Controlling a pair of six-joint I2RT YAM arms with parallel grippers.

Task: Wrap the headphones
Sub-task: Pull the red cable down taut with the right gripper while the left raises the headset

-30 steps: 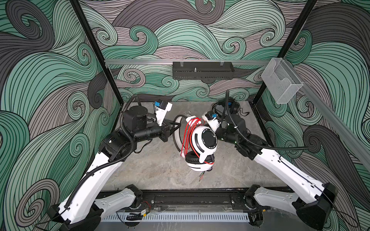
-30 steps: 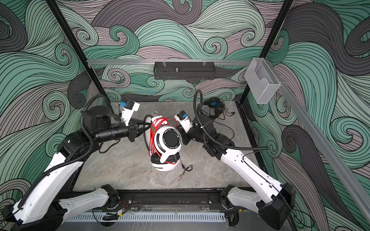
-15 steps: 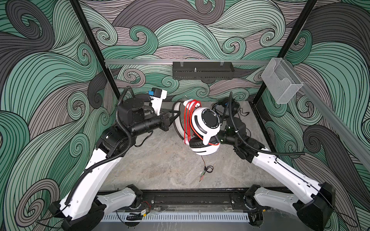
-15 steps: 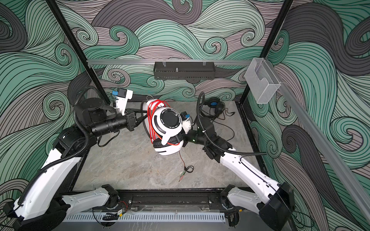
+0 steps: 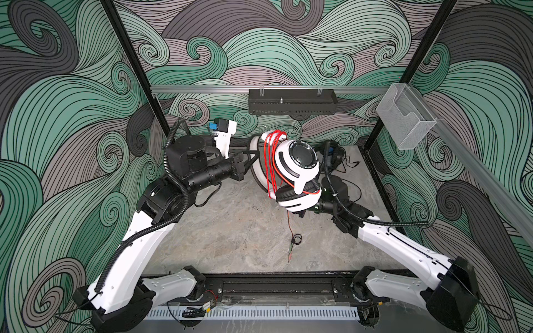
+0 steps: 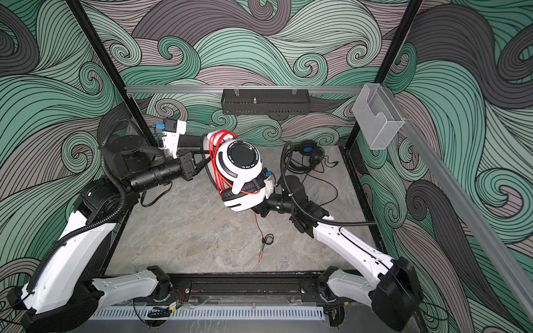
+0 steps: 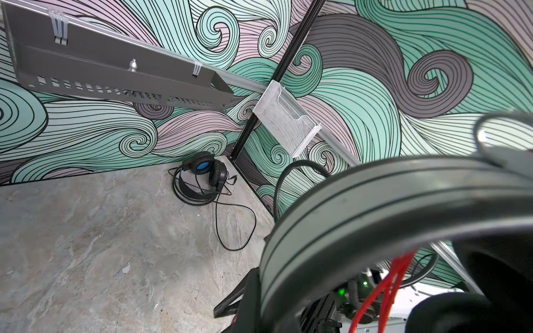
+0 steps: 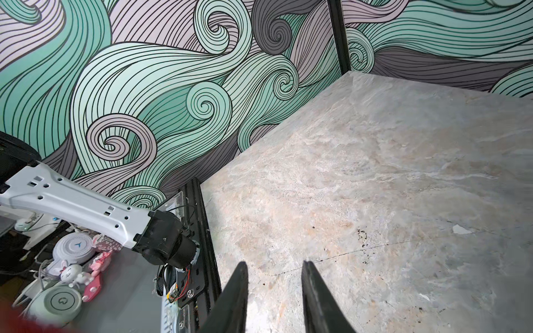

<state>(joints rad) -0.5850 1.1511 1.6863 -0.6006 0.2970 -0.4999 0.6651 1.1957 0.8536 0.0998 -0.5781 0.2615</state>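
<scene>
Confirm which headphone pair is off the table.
The white headphones with red cord: the left gripper holds them up by the headband. The black headphones with blue lining lie on the table.

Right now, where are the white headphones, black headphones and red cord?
white headphones point(image 5: 301, 155): in a top view, ear cup
black headphones point(image 7: 218, 176): left wrist view, ear pad
red cord point(image 5: 274, 135): in a top view, wound loops

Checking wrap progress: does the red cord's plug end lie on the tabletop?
Yes, in a top view the red cord hangs from the white headphones and its plug lies on the tabletop.
</scene>
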